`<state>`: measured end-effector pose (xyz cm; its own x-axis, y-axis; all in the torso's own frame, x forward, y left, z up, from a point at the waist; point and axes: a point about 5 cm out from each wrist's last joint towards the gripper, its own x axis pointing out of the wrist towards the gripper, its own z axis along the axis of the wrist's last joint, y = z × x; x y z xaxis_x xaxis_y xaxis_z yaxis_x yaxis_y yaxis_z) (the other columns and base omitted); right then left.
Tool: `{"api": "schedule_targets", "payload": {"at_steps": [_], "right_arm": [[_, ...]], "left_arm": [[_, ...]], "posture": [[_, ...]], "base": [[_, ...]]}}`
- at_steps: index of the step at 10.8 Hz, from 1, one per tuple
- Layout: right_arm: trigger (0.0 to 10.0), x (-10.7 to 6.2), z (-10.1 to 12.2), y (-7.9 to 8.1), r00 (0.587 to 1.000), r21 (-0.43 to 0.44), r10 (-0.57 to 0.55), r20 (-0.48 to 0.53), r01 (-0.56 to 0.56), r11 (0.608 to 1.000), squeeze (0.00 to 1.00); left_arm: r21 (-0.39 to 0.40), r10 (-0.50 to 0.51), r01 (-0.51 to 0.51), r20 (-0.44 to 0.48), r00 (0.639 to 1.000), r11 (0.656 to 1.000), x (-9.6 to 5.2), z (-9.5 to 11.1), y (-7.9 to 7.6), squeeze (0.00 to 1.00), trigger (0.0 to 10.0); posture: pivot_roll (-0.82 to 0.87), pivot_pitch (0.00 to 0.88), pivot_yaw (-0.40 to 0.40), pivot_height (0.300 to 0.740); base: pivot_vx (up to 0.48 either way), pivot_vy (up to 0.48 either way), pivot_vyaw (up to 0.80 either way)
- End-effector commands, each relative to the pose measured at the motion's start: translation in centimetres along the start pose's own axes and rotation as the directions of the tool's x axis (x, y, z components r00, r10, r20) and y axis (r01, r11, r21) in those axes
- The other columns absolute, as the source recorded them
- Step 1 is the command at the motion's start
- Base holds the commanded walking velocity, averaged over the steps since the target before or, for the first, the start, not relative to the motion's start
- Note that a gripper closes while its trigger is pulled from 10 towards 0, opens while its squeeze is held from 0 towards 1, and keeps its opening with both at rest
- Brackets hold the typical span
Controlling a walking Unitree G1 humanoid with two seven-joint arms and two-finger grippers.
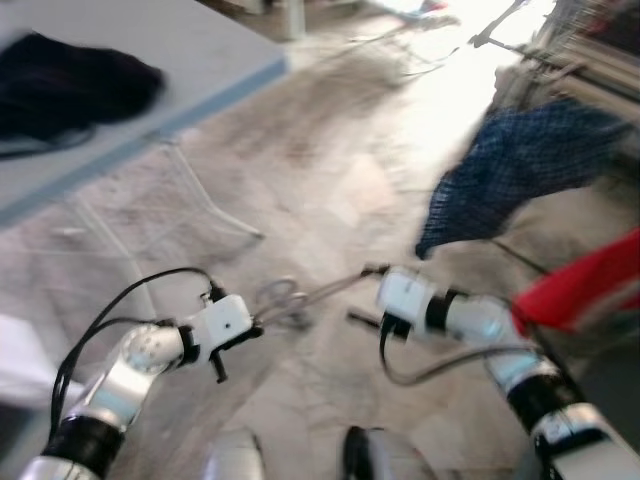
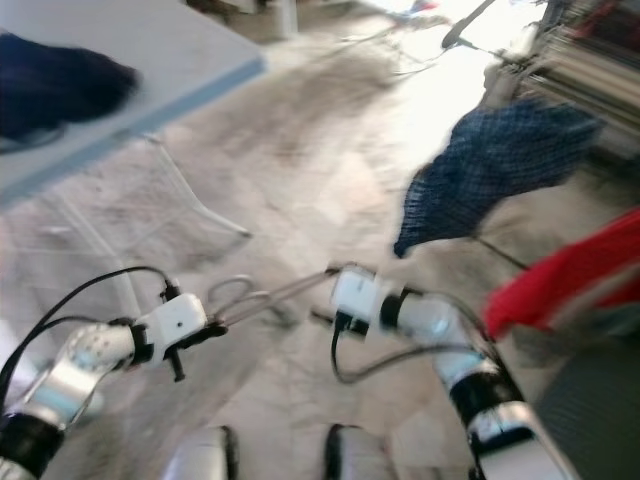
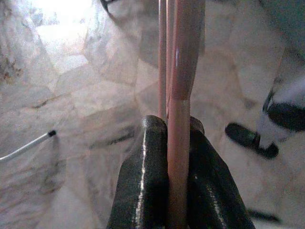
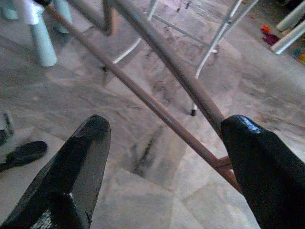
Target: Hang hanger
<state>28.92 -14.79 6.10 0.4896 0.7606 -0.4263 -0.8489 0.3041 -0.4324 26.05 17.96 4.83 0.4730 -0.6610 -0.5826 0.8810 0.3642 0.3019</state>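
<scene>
Two silver arms reach forward over a pale marble floor (image 1: 330,190), and between them runs a pink metal hanger (image 2: 275,293), held low above the floor in front of the robot. The left gripper (image 3: 178,143) has its two black fingers pressed together on the hanger's thin rods, which pass straight up between the pads in the left wrist view. The right gripper (image 4: 164,143) has its fingers spread wide apart; in its wrist view the hanger's rods cross the gap on a slant, and one rod seems to touch the inner edge of one finger (image 4: 259,157), though motion blur makes that contact hard to confirm. In the head views the hanger's hook end curls just beside the left gripper. To the robot's left stands a white folding table (image 1: 215,55) with a dark garment (image 1: 70,85) lying on it. To the right, a dark blue checked cloth (image 1: 520,165) hangs from a drying rack (image 1: 575,50), and a red cloth (image 1: 580,285) hangs nearer, beside the right arm.
</scene>
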Motion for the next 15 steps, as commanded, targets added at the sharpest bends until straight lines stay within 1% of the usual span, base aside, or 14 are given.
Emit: {"api": "schedule_targets", "payload": {"at_steps": [1, 2, 3, 4, 5, 6, 7, 8, 9, 10, 11, 12, 13, 15], "right_arm": [[10.0, -0.3, 0.0, 0.4, 0.999, -0.029, 0.050, 0.001, -0.050, 0.998, 0.00], [10.0, -0.4, 0.1, 0.3, 0.998, -0.027, 0.064, 0.010, -0.063, 0.998, 0.00], [10.0, -0.5, 0.1, 0.0, 0.997, -0.049, 0.075, 0.005, -0.075, 0.996, 0.00], [10.0, -0.3, 0.5, -0.5, 0.997, -0.073, 0.080, 0.007, -0.080, 0.994, 0.00], [10.0, 0.0, 1.0, -0.8, 0.996, -0.065, 0.091, 0.023, -0.089, 0.994, 0.00], [0.0, 0.4, 1.3, -0.7, 0.989, -0.049, 0.145, 0.037, -0.143, 0.989, 0.00], [0.0, 0.6, 1.4, -0.4, 0.975, -0.054, 0.222, 0.014, -0.221, 0.974, 0.00], [0.0, 0.6, 1.2, -0.3, 0.962, -0.058, 0.272, -0.015, -0.272, 0.961, 0.00], [0.0, 0.7, 0.9, -0.3, 0.943, -0.083, 0.326, -0.072, -0.331, 0.940, 0.00], [0.0, 0.8, 0.6, -0.1, 0.923, -0.082, 0.369, -0.111, -0.379, 0.922, 0.00], [0.0, 1.0, 0.5, 0.0, 0.901, -0.099, 0.406, -0.152, -0.423, 0.901, 0.00], [0.0, 1.1, 0.5, -0.2, 0.884, -0.110, 0.433, -0.175, -0.454, 0.884, 0.00], [0.0, 1.1, 0.6, -0.5, 0.878, -0.116, 0.440, -0.189, -0.465, 0.878, 0.00], [0.0, 1.2, 0.9, -1.1, 0.878, -0.136, 0.435, -0.198, -0.464, 0.875, 0.00]], "left_arm": [[0.038, -0.069, 0.069, -0.006, 0.998, 0.997, 0.2, 0.1, -0.3, 0.00, 10.0], [0.048, -0.093, 0.093, -0.010, 0.996, 0.995, 0.4, 0.2, -0.3, 0.00, 10.0], [0.057, -0.116, 0.116, -0.002, 0.993, 0.992, 0.9, 0.7, -0.5, 0.00, 10.0], [0.075, -0.140, 0.140, -0.004, 0.990, 0.987, 1.3, 0.9, -1.1, 0.00, 10.0], [0.078, -0.164, 0.164, -0.002, 0.986, 0.983, 1.5, 1.0, -1.7, 0.00, 10.0], [0.087, -0.177, 0.176, 0.005, 0.984, 0.981, 1.7, 1.1, -2.1, 0.00, 10.0], [0.108, -0.188, 0.186, 0.006, 0.982, 0.977, 1.8, 1.2, -2.2, 0.00, 10.0], [0.115, -0.194, 0.192, 0.008, 0.981, 0.975, 1.9, 1.3, -2.2, 0.00, 10.0], [0.124, -0.196, 0.193, 0.010, 0.981, 0.973, 2.0, 1.5, -2.3, 0.00, 10.0], [0.126, -0.195, 0.192, 0.012, 0.981, 0.973, 2.1, 1.6, -2.4, 0.00, 10.0], [0.129, -0.194, 0.191, 0.012, 0.981, 0.973, 2.2, 1.7, -2.5, 0.00, 10.0], [0.129, -0.194, 0.191, 0.012, 0.981, 0.973, 2.2, 1.7, -2.5, 0.00, 10.0], [0.126, -0.193, 0.190, 0.013, 0.981, 0.974, 2.3, 1.7, -2.6, 0.00, 10.0], [0.128, -0.192, 0.189, 0.010, 0.981, 0.974, 2.4, 1.6, -2.8, 0.00, 10.0]], "posture": [[0.03, 0.156, 0.028, 0.740], [0.02, 0.158, 0.025, 0.740], [0.03, 0.156, 0.016, 0.740], [0.03, 0.158, 0.008, 0.740], [0.03, 0.161, 0.005, 0.740], [0.03, 0.165, 0.001, 0.740], [0.03, 0.166, -0.003, 0.740], [0.03, 0.167, -0.005, 0.740], [0.03, 0.167, -0.009, 0.740], [0.03, 0.167, -0.013, 0.740], [0.03, 0.165, -0.016, 0.740], [0.03, 0.166, -0.020, 0.740], [0.03, 0.165, -0.026, 0.740], [0.03, 0.166, -0.032, 0.740]], "base": [[0.000, 0.000, 0.00], [0.000, 0.000, 0.00], [0.000, 0.000, 0.00], [0.000, 0.000, 0.00], [0.000, 0.000, 0.00], [0.000, 0.000, 0.00], [0.000, 0.000, 0.00], [0.000, 0.000, 0.00], [0.000, 0.000, 0.00], [0.000, 0.000, 0.00], [0.000, 0.000, 0.00], [0.000, 0.000, 0.00], [0.000, 0.000, 0.00], [0.000, 0.000, 0.00]]}}
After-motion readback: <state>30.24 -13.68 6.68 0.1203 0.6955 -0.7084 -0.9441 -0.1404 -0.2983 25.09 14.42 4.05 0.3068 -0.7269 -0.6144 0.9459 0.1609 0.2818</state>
